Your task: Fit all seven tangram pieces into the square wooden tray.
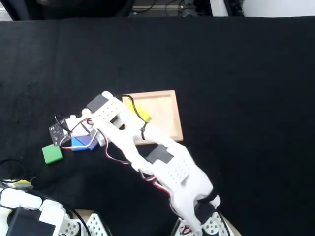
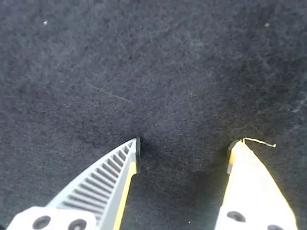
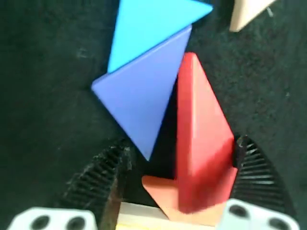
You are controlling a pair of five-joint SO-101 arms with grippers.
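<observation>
Right pincer (image 3: 181, 147) open around the red triangle (image 3: 201, 139), near the wooden tray (image 1: 165, 109).
The red triangle lies tilted beside the purple triangle (image 3: 139, 96) and blue triangle (image 3: 148, 24); a yellow piece (image 1: 139, 111) lies in the tray. Left pincer (image 2: 185, 143) fingers apart over the black surface (image 1: 246, 73).

Right arm (image 1: 167, 167): you have it stretched out from its base at 5 o'clock toward 10 o'clock, low over the table (image 1: 246, 73), elbow almost straight.
Right wrist (image 1: 106, 112): it sits just left of centre, at about 9 o'clock, tipped downward.
Right gripper (image 3: 182, 146): jaws spread wide, tips aimed down at the table.
Left arm (image 1: 29, 206): you have it folded back over its base in the 7 o'clock corner.
Left gripper (image 2: 185, 143): jaws parted, tips pointing down, close to the table.
</observation>
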